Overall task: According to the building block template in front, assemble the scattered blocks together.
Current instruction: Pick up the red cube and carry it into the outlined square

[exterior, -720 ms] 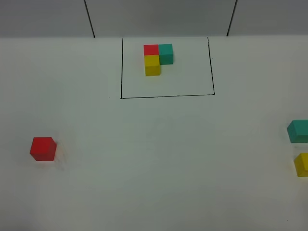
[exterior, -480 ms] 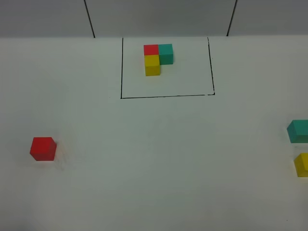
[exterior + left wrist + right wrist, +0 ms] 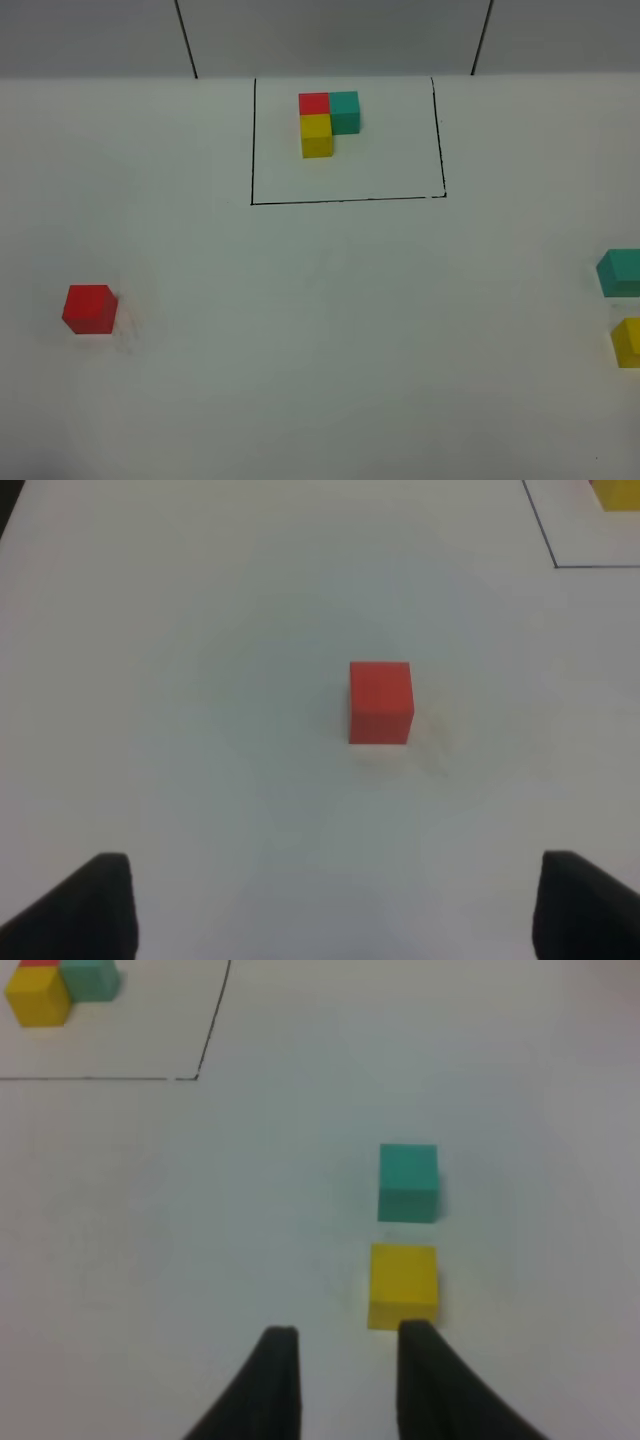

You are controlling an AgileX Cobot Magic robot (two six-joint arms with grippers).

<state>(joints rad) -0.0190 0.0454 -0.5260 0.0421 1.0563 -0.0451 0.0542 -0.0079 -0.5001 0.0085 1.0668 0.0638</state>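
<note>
Red cube (image 3: 380, 701) lies straight ahead of our wide-spread left fingers (image 3: 95, 910), centred between them; yellow cube (image 3: 403, 1285) sits just ahead of our narrowly parted right fingers (image 3: 272, 1390), in line with one finger.

Bright even lighting, faint soft shadows beside cubes, wrist views slightly blurred, no glare
</note>
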